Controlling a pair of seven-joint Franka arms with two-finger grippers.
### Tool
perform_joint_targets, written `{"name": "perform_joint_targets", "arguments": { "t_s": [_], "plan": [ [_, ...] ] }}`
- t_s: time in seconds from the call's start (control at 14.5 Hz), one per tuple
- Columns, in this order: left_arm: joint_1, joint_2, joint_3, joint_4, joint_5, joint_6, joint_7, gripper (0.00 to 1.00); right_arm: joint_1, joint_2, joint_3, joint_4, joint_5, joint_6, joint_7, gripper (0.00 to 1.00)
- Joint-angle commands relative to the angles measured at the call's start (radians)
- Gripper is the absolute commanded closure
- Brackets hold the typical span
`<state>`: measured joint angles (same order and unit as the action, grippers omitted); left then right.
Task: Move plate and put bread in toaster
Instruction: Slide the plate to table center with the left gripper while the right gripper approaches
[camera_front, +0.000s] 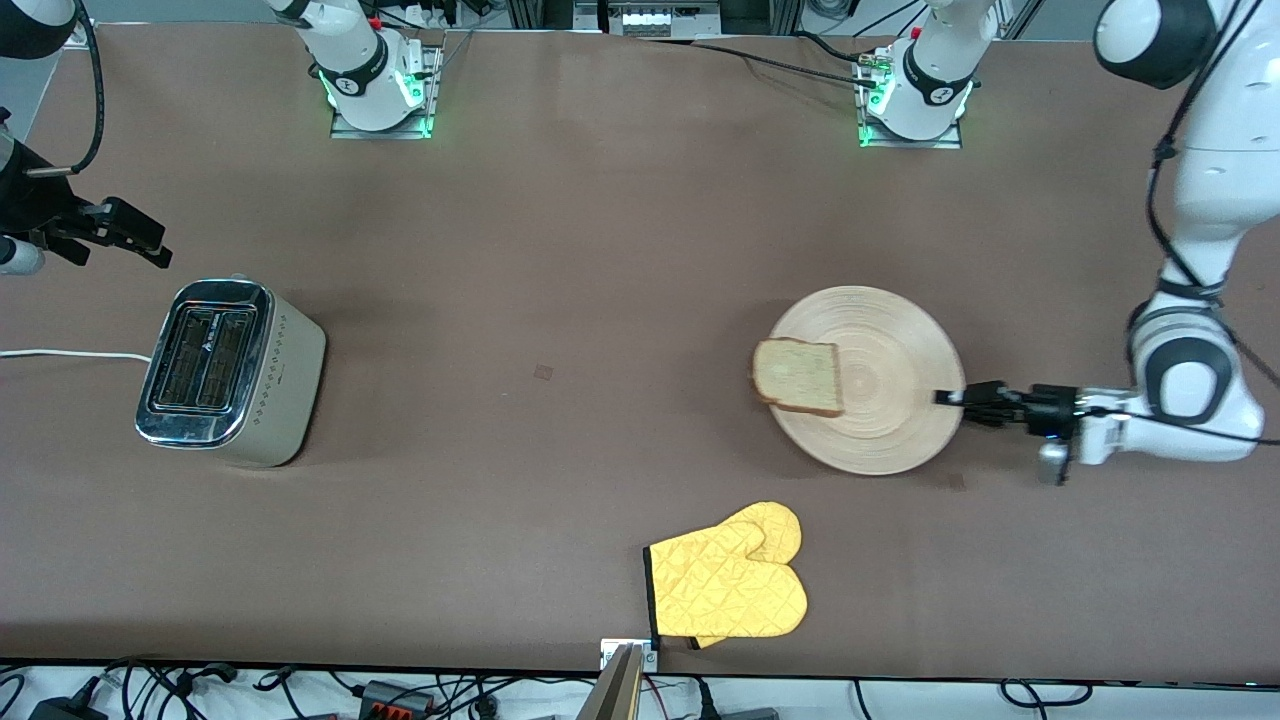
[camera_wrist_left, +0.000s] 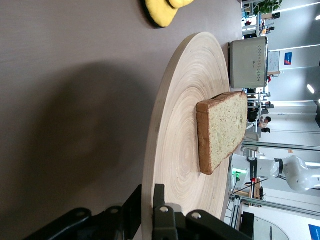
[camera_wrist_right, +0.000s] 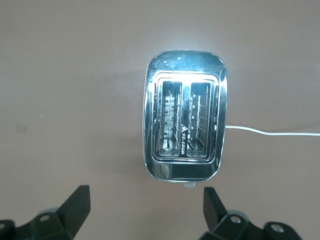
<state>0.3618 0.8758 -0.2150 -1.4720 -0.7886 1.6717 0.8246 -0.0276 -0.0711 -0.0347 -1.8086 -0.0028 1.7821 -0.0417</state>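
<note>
Right gripper hangs open, fingers wide apart, over the table beside the chrome-topped beige two-slot toaster, both slots vacant. Square tan bread slice lies on the round light-wood plate toward the toaster. Left gripper is clamped on that plate's rim
</note>
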Motion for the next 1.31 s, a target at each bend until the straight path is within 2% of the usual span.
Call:
{"name": "perform_joint_targets", "arguments": {
  "t_s": [0.0,0.14,0.21,0.41,0.89,0.96,1.03,1.1,1.24],
  "plan": [
    [-0.069,-0.02,-0.021,-0.079,-0.118,0.078,-0.012,0.99,0.003,0.016,0.001,-0.002,0.006,0.002,0.002,0.0],
    [-0.102,-0.043,-0.067,-0.167,-0.176,0.208,-0.018,0.99,0.006,0.045,0.001,-0.001,0.01,0.01,0.002,0.0],
    [-0.104,-0.044,-0.119,-0.209,-0.211,0.277,-0.022,0.99,0.011,0.092,0.004,0.027,0.009,0.008,-0.006,0.0],
    [-0.116,-0.038,-0.207,-0.27,-0.228,0.42,-0.024,0.99,0.089,0.212,0.003,0.115,0.01,-0.001,-0.003,0.0],
    [-0.221,-0.014,-0.222,-0.284,-0.23,0.52,-0.013,0.98,0.222,0.325,0.004,0.118,0.012,0.034,0.008,0.0],
    [-0.222,-0.014,-0.222,-0.284,-0.232,0.523,-0.013,0.88,0.248,0.35,0.004,0.118,0.014,0.046,0.006,0.0],
    [-0.221,-0.014,-0.222,-0.283,-0.232,0.522,-0.013,0.63,0.265,0.368,0.004,0.118,0.024,0.049,0.006,0.0],
    [-0.218,-0.014,-0.222,-0.284,-0.232,0.519,-0.015,0.01,0.278,0.387,0.004,0.121,0.064,0.065,0.008,0.0],
    [-0.202,-0.024,-0.221,-0.283,-0.229,0.508,-0.019,0.0,0.285,0.427,0.004,0.121,0.144,0.082,0.008,0.0]
  ]
}}
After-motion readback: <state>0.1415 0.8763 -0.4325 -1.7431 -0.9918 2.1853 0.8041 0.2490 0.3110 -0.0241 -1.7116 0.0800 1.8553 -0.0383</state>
